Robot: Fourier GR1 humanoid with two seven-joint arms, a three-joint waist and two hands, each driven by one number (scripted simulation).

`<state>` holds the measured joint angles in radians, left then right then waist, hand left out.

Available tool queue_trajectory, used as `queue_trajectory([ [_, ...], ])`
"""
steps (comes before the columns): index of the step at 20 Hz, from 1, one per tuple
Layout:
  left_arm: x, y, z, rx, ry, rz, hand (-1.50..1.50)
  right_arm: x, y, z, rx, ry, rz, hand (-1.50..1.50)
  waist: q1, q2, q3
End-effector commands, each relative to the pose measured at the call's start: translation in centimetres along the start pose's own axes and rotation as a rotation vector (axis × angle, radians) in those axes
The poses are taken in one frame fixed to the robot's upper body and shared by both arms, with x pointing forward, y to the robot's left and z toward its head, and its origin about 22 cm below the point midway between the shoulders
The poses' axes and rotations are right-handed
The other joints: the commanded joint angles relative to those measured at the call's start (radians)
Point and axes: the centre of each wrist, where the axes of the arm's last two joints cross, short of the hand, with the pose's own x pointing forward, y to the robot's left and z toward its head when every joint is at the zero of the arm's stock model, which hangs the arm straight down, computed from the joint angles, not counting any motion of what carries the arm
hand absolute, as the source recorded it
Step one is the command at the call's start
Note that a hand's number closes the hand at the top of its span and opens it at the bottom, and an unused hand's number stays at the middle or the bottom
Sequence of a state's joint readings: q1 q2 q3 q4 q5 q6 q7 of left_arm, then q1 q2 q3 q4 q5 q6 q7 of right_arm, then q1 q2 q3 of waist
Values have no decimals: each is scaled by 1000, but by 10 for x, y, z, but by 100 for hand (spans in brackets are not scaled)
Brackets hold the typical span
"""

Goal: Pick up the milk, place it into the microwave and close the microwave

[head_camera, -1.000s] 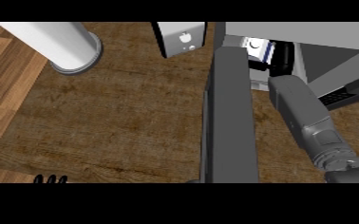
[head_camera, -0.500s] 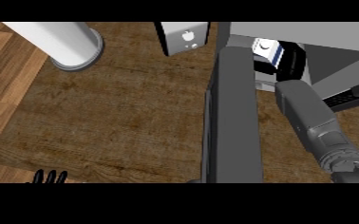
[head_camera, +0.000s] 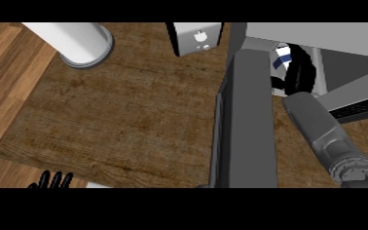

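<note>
The milk, a white carton with blue print, shows only in part inside the open microwave at the upper right. My right hand is curled round it and hides most of it; the grey forearm runs in from the lower right. The microwave's door stands open and is seen edge-on as a long grey slab down the middle of the view. At the lower left edge my left hand rests open with only its fingertips showing.
A white cylinder stands on a grey base at the upper left of the wooden counter. A small box with a white front stands just left of the microwave.
My right hand has lowered the milk a little inside the microwave. The left hand's fingertips show slightly more at the lower edge.
</note>
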<state>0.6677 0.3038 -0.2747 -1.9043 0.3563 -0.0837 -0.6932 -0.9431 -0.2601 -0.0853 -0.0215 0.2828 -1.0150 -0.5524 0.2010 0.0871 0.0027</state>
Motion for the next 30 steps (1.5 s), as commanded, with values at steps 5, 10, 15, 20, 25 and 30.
queue_trajectory([
  [5, -3, 3, -3, -16, -8, -13, -150, 45, 18, 4, 168, -189, -105, -150, 5, -6, 6],
  [10, -6, 2, -3, -1, -10, -21, -150, 59, 21, 3, 234, -204, -175, -150, -8, -8, 6],
  [15, -8, 0, -3, 3, -16, -18, -150, 72, 31, 16, 279, -187, -323, -150, -38, -16, 8],
  [20, -9, 1, -3, 6, -9, -12, -150, 78, 32, 16, 307, -188, -516, -150, -77, -31, 6],
  [25, -4, 1, 8, 15, -10, -14, -150, 64, 37, 31, 343, -124, -666, -150, -82, -41, 4],
  [30, 0, 1, 12, 7, 1, -12, -150, 31, 38, 53, 380, -96, -799, -150, -108, -49, 3],
])
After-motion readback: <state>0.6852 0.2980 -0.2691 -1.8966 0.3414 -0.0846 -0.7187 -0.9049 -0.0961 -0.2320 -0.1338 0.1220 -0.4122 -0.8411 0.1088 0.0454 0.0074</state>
